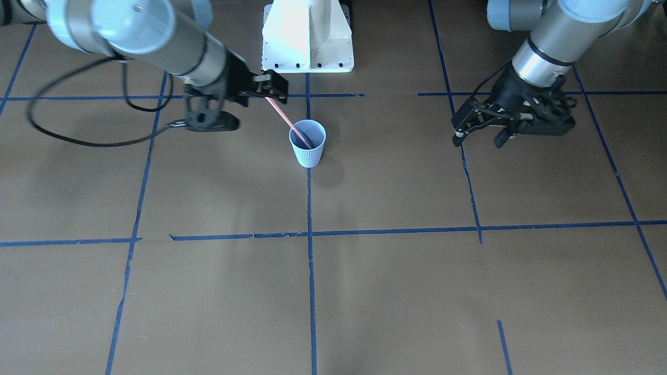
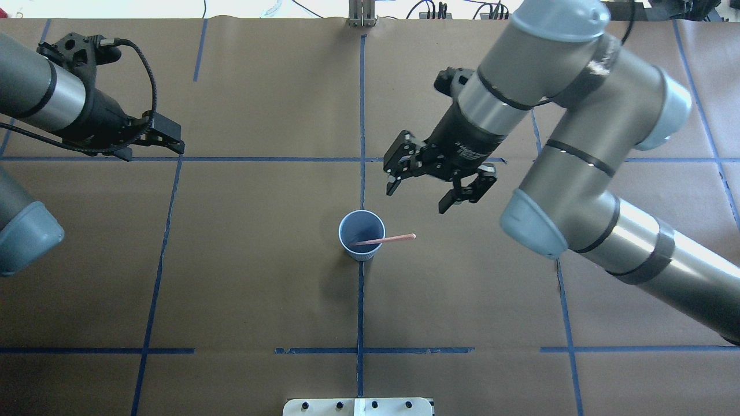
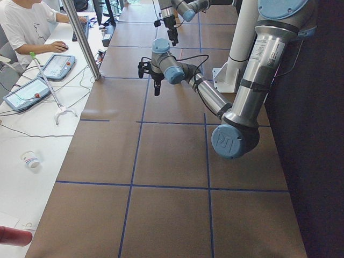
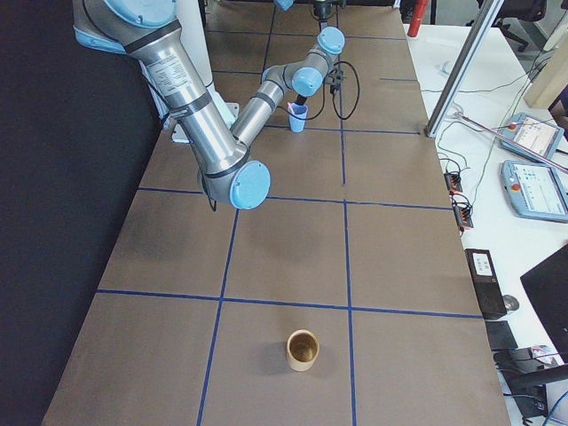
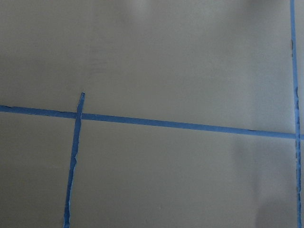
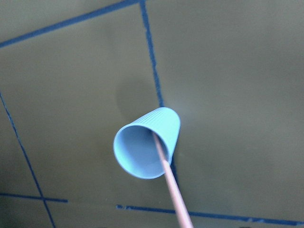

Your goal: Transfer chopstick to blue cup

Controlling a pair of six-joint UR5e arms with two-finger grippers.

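Note:
The blue cup (image 1: 308,150) stands upright near the table's middle, on a blue tape line. It also shows in the overhead view (image 2: 351,226) and the right wrist view (image 6: 140,154). The pinkish-red chopstick (image 1: 284,117) (image 2: 396,237) stands slanted in it, lower end inside and upper end leaning over the rim toward my right arm (image 6: 172,187). My right gripper (image 2: 417,199) is open, just above and beside the stick's upper end, not closed on it. My left gripper (image 1: 478,141) is open and empty, far off to the side.
A brown cup (image 4: 303,349) stands alone far toward the table's right end. The white robot base (image 1: 307,36) is behind the blue cup. Blue tape lines grid the brown table. An operator (image 3: 24,27) sits at a side desk.

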